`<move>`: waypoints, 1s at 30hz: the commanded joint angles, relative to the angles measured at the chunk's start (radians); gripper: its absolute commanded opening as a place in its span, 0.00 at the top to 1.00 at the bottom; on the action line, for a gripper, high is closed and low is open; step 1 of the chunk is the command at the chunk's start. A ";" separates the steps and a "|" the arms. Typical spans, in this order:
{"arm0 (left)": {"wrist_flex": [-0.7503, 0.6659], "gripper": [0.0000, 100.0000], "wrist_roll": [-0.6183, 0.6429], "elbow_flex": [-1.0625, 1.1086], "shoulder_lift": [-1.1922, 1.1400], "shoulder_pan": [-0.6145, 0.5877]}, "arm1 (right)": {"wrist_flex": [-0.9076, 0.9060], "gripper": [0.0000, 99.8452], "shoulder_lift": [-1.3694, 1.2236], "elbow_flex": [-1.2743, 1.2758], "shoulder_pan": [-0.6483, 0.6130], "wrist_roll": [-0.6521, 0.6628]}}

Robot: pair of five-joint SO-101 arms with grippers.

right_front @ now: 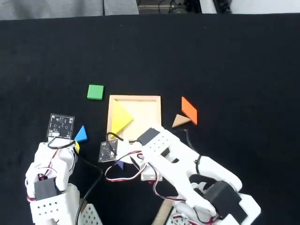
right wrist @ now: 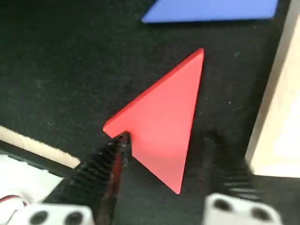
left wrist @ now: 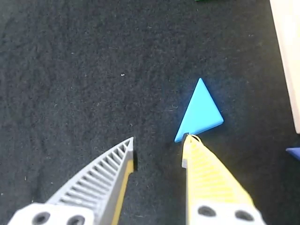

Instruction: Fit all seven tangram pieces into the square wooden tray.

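Note:
The square wooden tray (right_front: 154, 101) lies mid-table with a yellow triangle (right_front: 120, 117) inside. A blue triangle (left wrist: 199, 112) rests on the black mat left of the tray; my left gripper (left wrist: 158, 144) is open beside it, and the yellow fingertip (left wrist: 190, 143) touches its near corner. In the right wrist view a red triangle (right wrist: 161, 124) lies flat by the tray wall (right wrist: 276, 89). My right gripper (right wrist: 168, 140) is open and straddles it, one black fingertip (right wrist: 121, 140) at its corner. The right arm (right_front: 173, 159) covers the tray's near edge.
A green square (right_front: 95, 92) lies left of the tray's far corner. An orange parallelogram (right_front: 189, 110) and a tan triangle (right_front: 180, 121) sit right of the tray. A blue-violet piece (right wrist: 211, 9) lies beyond the red triangle. Cables trail between the arms.

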State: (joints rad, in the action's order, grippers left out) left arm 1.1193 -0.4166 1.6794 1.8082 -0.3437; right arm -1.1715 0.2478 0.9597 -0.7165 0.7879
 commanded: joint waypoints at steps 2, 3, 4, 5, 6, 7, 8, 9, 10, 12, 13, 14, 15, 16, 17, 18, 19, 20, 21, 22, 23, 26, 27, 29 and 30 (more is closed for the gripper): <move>-0.021 0.82 -0.005 0.021 0.011 0.001 | 0.018 0.62 -0.024 0.022 -0.017 0.006; -0.021 0.82 -0.005 0.021 0.011 0.001 | 0.017 0.62 -0.022 0.021 -0.018 0.005; -0.021 0.82 -0.005 0.021 0.011 0.001 | 0.017 0.63 -0.021 0.021 -0.018 0.005; -0.021 0.82 -0.005 0.021 0.011 0.001 | 0.015 0.64 -0.021 0.021 -0.020 0.005; -0.021 0.82 -0.005 0.021 0.011 0.001 | 0.015 0.64 -0.021 0.022 -0.021 0.005; -0.021 0.82 -0.005 0.021 0.011 0.001 | 0.015 0.65 -0.021 0.025 -0.031 0.003; -0.021 0.82 -0.005 0.021 0.011 0.001 | 0.014 0.65 -0.021 0.028 -0.043 0.003; -0.021 0.82 -0.005 0.021 0.011 0.001 | 0.014 0.65 -0.021 0.036 -0.058 0.002; -0.021 0.82 -0.005 0.021 0.011 0.001 | 0.011 0.65 -0.021 0.045 -0.080 0.002; -0.023 0.82 -0.005 0.021 0.011 0.001 | -0.018 0.65 -0.021 0.047 -0.117 0.000; -0.023 0.82 -0.005 0.021 0.011 0.001 | -0.025 0.65 -0.021 0.047 -0.129 -0.017; -0.023 0.82 -0.005 0.021 0.011 0.001 | -0.026 0.65 -0.021 0.047 -0.138 -0.038; -0.023 0.82 -0.005 0.021 0.011 0.001 | -0.026 0.65 -0.021 0.047 -0.143 -0.054; -0.023 0.82 -0.005 0.021 0.011 0.001 | -0.025 0.65 -0.021 0.047 -0.149 -0.063; -0.023 0.82 -0.005 0.021 0.011 0.001 | -0.025 0.65 -0.021 0.047 -0.152 -0.066; -0.023 0.82 -0.005 0.021 0.011 0.001 | -0.023 0.65 -0.021 0.047 -0.152 -0.066; -0.023 0.82 -0.005 0.021 0.011 0.001 | -0.006 0.65 -0.021 0.047 -0.147 -0.068; -0.023 0.82 -0.005 0.021 0.011 0.001 | 0.012 0.65 -0.024 0.054 -0.137 -0.068; -0.023 0.82 -0.005 0.021 0.011 0.001 | 0.021 0.65 -0.027 0.054 -0.118 -0.068; -0.023 0.82 -0.005 0.021 0.011 0.001 | 0.025 0.65 -0.025 0.054 -0.098 -0.068; -0.023 0.82 -0.005 0.021 0.011 0.001 | 0.029 0.65 -0.022 0.053 -0.075 -0.068; -0.023 0.82 -0.005 0.021 0.011 0.001 | 0.032 0.67 -0.021 0.047 -0.020 -0.061; -0.023 0.82 -0.005 0.021 0.011 0.001 | 0.035 0.69 -0.021 0.045 -0.011 -0.061; -0.023 0.82 -0.005 0.021 0.011 0.001 | 0.040 0.77 -0.021 0.038 -0.003 -0.061; -0.023 0.82 -0.005 0.021 0.011 0.001 | 0.043 0.82 -0.021 0.033 -0.002 -0.064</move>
State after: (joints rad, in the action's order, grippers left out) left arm 1.1193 -0.4196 1.6794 1.8067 -0.3437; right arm -1.1408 0.2447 1.0012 -0.7641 0.7327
